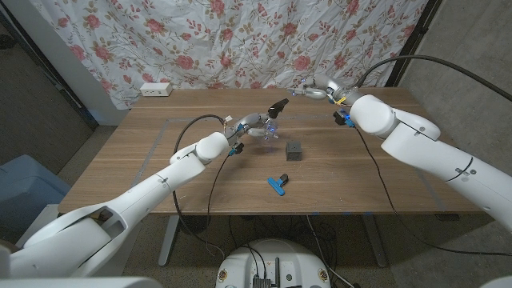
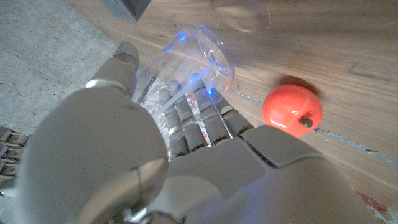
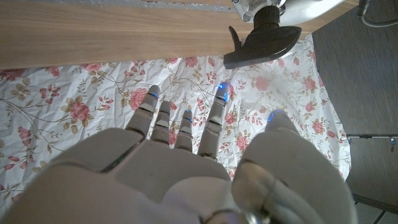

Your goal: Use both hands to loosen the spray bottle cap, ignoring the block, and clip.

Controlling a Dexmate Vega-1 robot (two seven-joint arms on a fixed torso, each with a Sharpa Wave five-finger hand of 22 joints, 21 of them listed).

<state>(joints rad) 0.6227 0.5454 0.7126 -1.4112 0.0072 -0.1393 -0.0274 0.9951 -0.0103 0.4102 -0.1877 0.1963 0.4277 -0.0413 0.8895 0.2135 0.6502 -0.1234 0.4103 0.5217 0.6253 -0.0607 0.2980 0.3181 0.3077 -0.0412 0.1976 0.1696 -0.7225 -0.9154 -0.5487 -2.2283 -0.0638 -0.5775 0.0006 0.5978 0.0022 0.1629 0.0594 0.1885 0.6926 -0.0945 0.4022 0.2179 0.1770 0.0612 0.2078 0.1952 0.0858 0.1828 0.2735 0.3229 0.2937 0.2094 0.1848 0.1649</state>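
Note:
My left hand point(image 1: 250, 126) grips the clear spray bottle point(image 1: 266, 130) above the middle of the table, tilted, with its black spray head point(image 1: 278, 105) pointing up and to the right. In the left wrist view my fingers point(image 2: 186, 115) wrap the clear bottle body point(image 2: 202, 53). My right hand point(image 1: 316, 90) hovers to the right of the spray head, a short gap away, holding nothing. In the right wrist view its fingers point(image 3: 180, 121) are spread and the black spray head point(image 3: 264, 40) lies beyond them.
A dark grey block point(image 1: 294, 150) sits just right of the bottle, and a blue clip point(image 1: 278, 183) lies nearer the front edge. A red-orange round thing point(image 2: 292, 109) rests on the wood by my left hand. A white power strip point(image 1: 156, 90) lies at the back left.

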